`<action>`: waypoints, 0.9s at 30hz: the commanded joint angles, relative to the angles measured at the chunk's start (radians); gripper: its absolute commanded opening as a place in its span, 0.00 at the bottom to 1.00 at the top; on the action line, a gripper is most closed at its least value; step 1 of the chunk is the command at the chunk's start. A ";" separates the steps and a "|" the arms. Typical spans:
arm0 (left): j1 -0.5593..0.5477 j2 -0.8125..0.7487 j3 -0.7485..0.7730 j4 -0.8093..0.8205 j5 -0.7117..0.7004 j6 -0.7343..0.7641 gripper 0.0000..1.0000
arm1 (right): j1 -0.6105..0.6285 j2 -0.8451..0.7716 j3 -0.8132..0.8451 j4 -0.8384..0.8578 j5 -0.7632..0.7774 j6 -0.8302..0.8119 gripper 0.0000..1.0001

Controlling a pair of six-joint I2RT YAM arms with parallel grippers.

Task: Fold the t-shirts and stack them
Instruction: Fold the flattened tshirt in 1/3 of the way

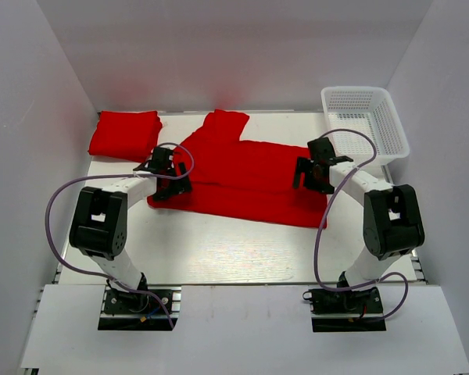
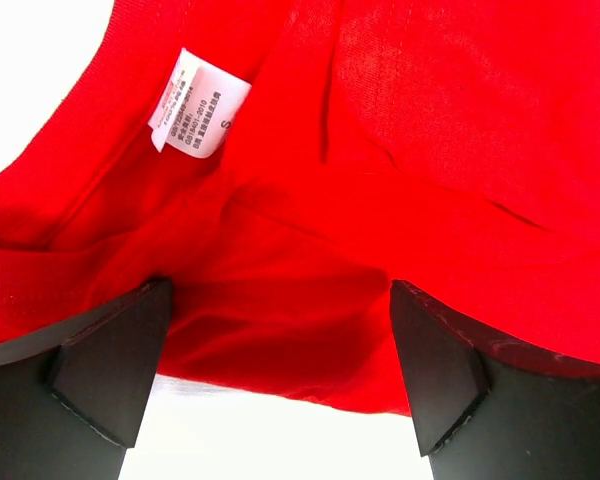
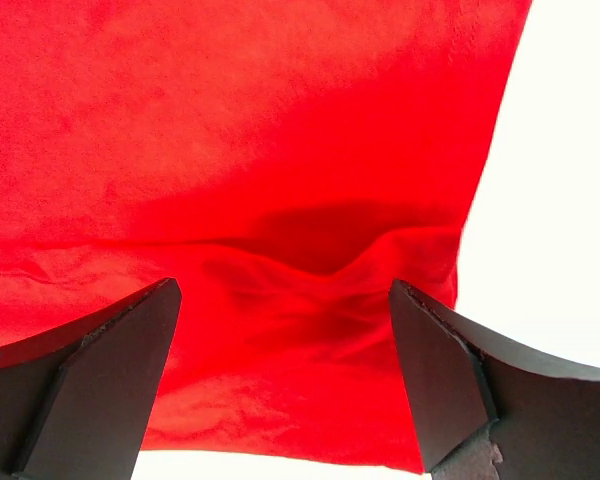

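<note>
2 red t-shirts in all: 1 spread t-shirt flat across the middle of the table, 1 folded t-shirt at the far left corner, apart from the first. 1 white mesh basket at the far right. 2 grippers, both low over the spread t-shirt: left gripper at its left end near the 1 neck label, fingers wide apart; right gripper at its right end, fingers likewise apart. Cannot tell whether any fingertip touches cloth. Label print too small to read.

Red t-shirt spread mid-table — folded t-shirt far-left.
</note>
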 commanded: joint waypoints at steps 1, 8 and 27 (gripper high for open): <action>0.014 -0.026 -0.013 -0.063 0.017 -0.008 1.00 | 0.003 -0.025 0.003 -0.066 0.016 -0.012 0.90; 0.014 -0.129 0.031 -0.027 0.060 -0.008 1.00 | 0.034 -0.177 -0.057 -0.102 -0.133 -0.110 0.90; 0.054 -0.081 -0.120 0.045 0.009 -0.075 1.00 | 0.052 -0.157 -0.250 0.001 -0.117 0.004 0.90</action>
